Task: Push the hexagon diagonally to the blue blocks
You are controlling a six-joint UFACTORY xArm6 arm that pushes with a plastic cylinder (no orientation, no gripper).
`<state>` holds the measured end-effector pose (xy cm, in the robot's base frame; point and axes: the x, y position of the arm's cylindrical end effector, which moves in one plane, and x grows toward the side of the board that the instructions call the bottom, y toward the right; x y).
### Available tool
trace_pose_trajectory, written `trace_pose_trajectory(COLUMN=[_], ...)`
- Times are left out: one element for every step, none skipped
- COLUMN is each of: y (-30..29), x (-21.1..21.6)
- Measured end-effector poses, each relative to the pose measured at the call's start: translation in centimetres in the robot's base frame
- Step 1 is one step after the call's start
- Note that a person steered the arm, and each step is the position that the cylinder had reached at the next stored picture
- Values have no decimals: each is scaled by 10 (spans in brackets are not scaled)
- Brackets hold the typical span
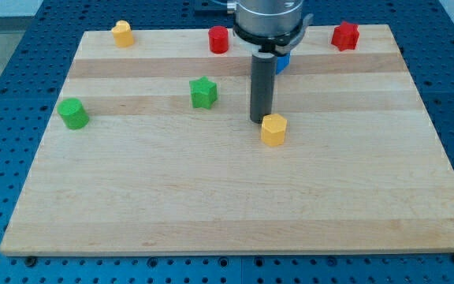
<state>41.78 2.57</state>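
A pale wooden board [235, 205] with long grain stripes fills most of the frame, lying on a blue perforated table [22, 47]. Near the middle, slightly right of centre, sits the yellow hexagonal block [273, 129], the piece named in the task. My tip [260, 120], the lower end of a straight dark rod, stands just at the hexagon's upper left edge, touching it or very nearly so (the exact contact is hard to judge from this angle). The rod carries no pincer at all, so there is nothing open, narrow or holding to tell.

Behind the rod, at the upper middle of the frame, a blue block [283, 61] shows only as a sliver at the rod's right side; its shape cannot be made out, and whether more than one blue piece is there I cannot tell.

A red cylinder block [219, 39] stands at the upper centre, left of the rod's housing, and a red star-shaped block [344, 35] sits at the upper right. A second yellow block [122, 33], heart-shaped, is at the upper left. A green star-shaped block [203, 92] lies left of the rod, well apart from it, and a green rounded block [74, 113] rests near the board's left edge.
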Motion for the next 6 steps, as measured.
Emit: trace_pose_trajectory(y=[-28,-11,66,115,78,38], x=[9,17,17,17,24,35])
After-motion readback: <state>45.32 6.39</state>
